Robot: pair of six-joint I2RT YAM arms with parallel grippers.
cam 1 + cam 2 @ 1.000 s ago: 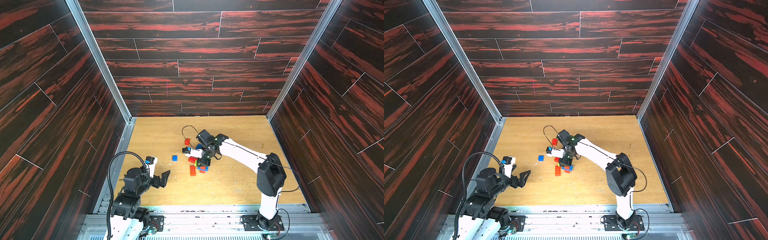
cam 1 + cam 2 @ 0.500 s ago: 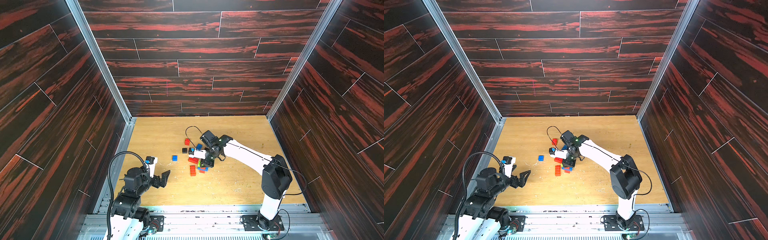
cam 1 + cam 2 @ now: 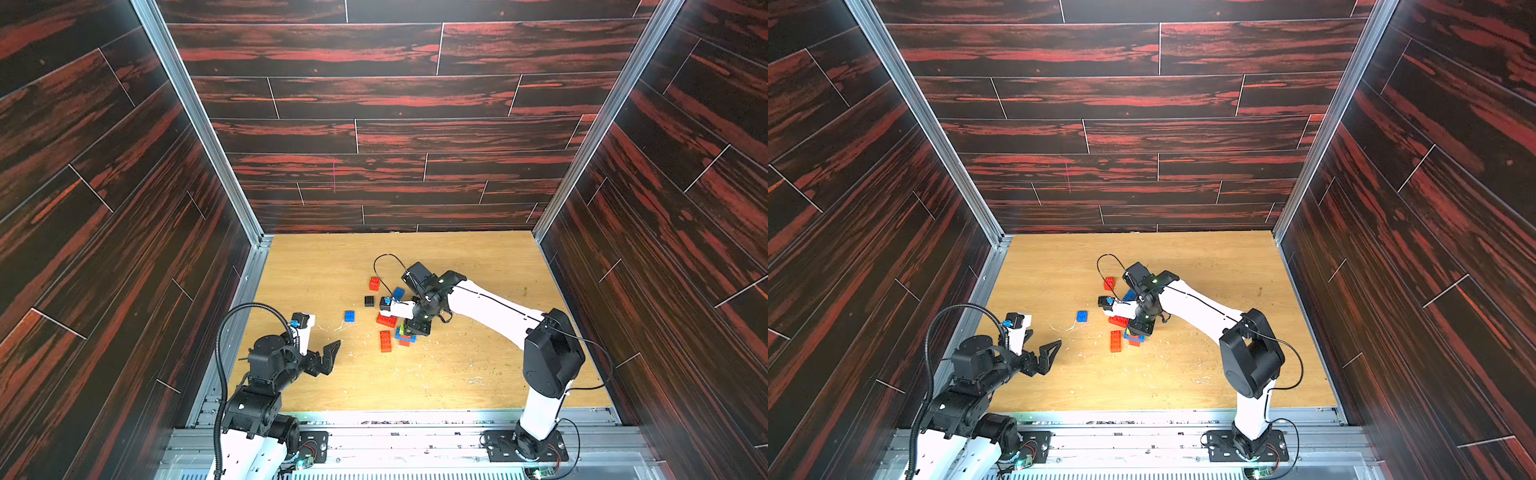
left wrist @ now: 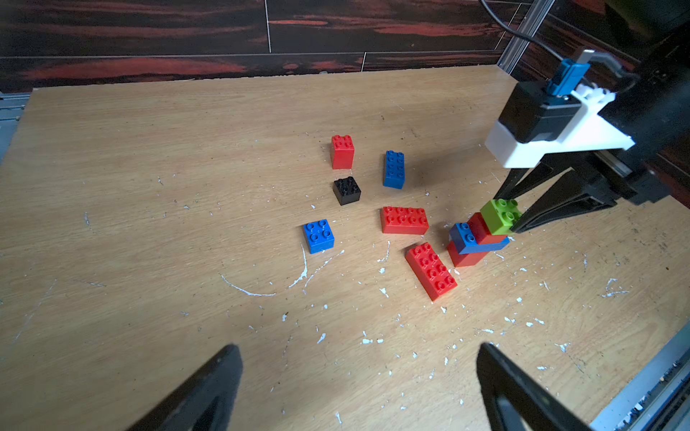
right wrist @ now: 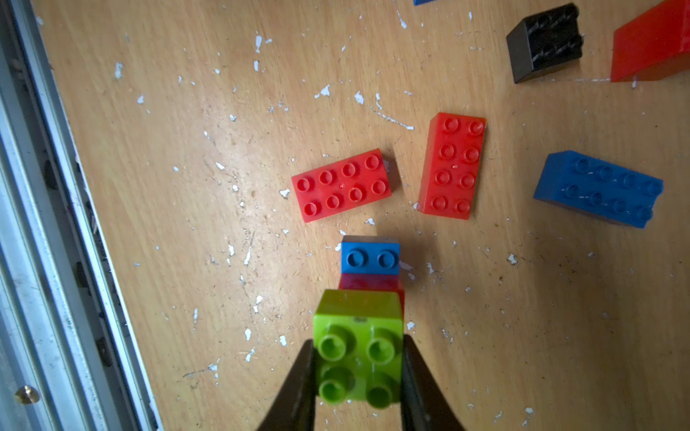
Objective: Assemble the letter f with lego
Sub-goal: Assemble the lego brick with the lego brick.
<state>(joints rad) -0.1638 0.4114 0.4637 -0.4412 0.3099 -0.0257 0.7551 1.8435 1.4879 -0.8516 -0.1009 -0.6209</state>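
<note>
My right gripper [image 5: 358,349] is shut on a lime green lego brick [image 5: 358,358], one finger on each side. The green brick [image 4: 500,216] sits slightly tilted on top of a small stack: a red brick, then a blue brick [image 4: 465,239], then a red brick [image 4: 465,258] on the table. In both top views the right gripper [image 3: 413,328] [image 3: 1140,328] points down at this stack mid-table. My left gripper [image 3: 328,356] [image 4: 358,350] hovers open and empty near the front left.
Loose lego lies left of the stack: two red oblong bricks [image 4: 404,220] [image 4: 431,270], a blue square [image 4: 318,236], a black square [image 4: 346,190], a blue oblong [image 4: 394,169] and a red square [image 4: 342,152]. Dark panel walls [image 3: 124,249] enclose the wooden table [image 3: 457,374].
My right arm has shifted slightly to the right over the brick cluster, still holding the green brick. The left arm has not moved.
</note>
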